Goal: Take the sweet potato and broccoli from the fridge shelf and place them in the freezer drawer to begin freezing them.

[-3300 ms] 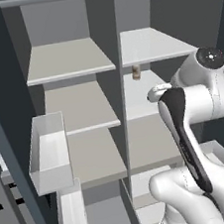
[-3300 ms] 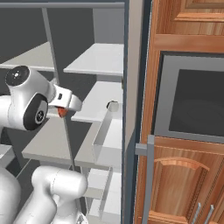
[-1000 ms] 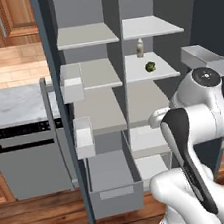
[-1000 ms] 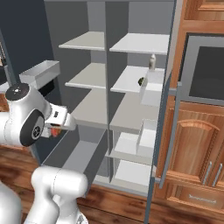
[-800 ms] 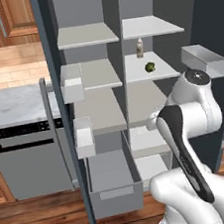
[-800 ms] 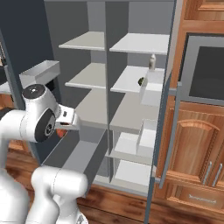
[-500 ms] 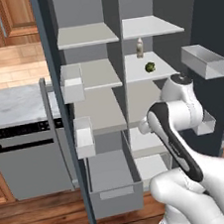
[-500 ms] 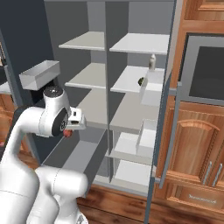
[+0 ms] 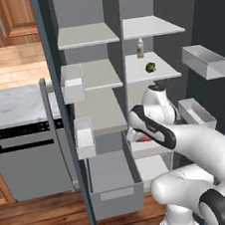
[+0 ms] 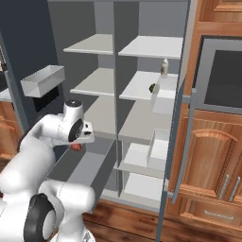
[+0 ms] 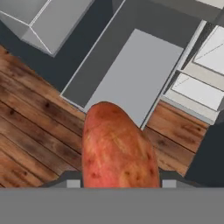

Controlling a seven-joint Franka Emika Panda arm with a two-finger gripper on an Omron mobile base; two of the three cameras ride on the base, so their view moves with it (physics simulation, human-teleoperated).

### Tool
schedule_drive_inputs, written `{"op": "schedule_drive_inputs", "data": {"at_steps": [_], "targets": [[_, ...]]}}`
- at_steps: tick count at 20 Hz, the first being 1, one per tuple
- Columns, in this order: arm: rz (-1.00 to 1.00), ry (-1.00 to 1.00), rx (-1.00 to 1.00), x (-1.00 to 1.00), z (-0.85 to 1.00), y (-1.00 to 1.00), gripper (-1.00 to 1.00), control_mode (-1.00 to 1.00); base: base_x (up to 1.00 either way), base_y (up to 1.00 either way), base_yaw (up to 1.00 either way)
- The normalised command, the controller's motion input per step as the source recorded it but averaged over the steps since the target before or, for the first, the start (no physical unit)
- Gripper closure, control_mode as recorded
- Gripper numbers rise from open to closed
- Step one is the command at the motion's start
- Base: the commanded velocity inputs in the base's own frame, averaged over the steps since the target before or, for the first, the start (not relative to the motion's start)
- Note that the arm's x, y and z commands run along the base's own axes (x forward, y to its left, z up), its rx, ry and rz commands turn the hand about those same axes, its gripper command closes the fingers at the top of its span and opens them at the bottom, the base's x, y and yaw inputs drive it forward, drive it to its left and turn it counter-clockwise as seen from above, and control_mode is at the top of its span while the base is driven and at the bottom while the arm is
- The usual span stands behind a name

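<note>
The orange-red sweet potato (image 11: 118, 148) sits between my gripper's fingers and fills the lower middle of the hand view. My gripper (image 9: 141, 137) is shut on it and hangs over the right edge of the pulled-out freezer drawer (image 9: 112, 174). From the right base view the sweet potato (image 10: 75, 146) shows under the gripper (image 10: 78, 143), above the freezer drawer (image 10: 80, 168). In the hand view the freezer drawer's grey floor (image 11: 131, 70) lies beyond the potato. The broccoli (image 9: 150, 68) rests on the right-hand fridge shelf, and the right base view also shows the broccoli (image 10: 152, 88).
A small bottle (image 9: 139, 48) stands on the shelf behind the broccoli. White door bins (image 9: 73, 83) hang on the left door, grey bins (image 9: 204, 61) on the right door. A dishwasher (image 9: 30, 155) stands left of the fridge, wooden cabinets and an oven (image 10: 222, 78) right.
My arm has swung down and left from beside the right door bins, carrying the sweet potato to a spot over the open drawer. The broccoli and bottle have not moved.
</note>
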Motion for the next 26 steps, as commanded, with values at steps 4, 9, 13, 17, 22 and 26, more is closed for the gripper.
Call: {"op": "schedule_drive_inputs", "data": {"at_steps": [4, 9, 13, 17, 22, 26], "targets": [[0.17, 0.18, 0.00, 0.77, -0.64, 0.29, 1.00, -1.00, 0.00, 0.00, 0.00], [0.16, 0.13, 0.00, 0.59, -0.61, 0.07, 1.00, -1.00, 0.00, 0.00, 0.00], [0.14, 0.06, 0.00, 0.44, -0.63, 0.00, 1.00, -1.00, 0.00, 0.00, 0.00], [0.12, 0.02, 0.00, 0.37, -0.64, 0.00, 1.00, -1.00, 0.00, 0.00, 0.00], [0.11, 0.00, 0.00, 0.28, -0.67, 0.00, 1.00, -1.00, 0.00, 0.00, 0.00], [0.10, 0.00, 0.00, 0.19, -0.70, 0.02, 1.00, -1.00, 0.00, 0.00, 0.00]]}}
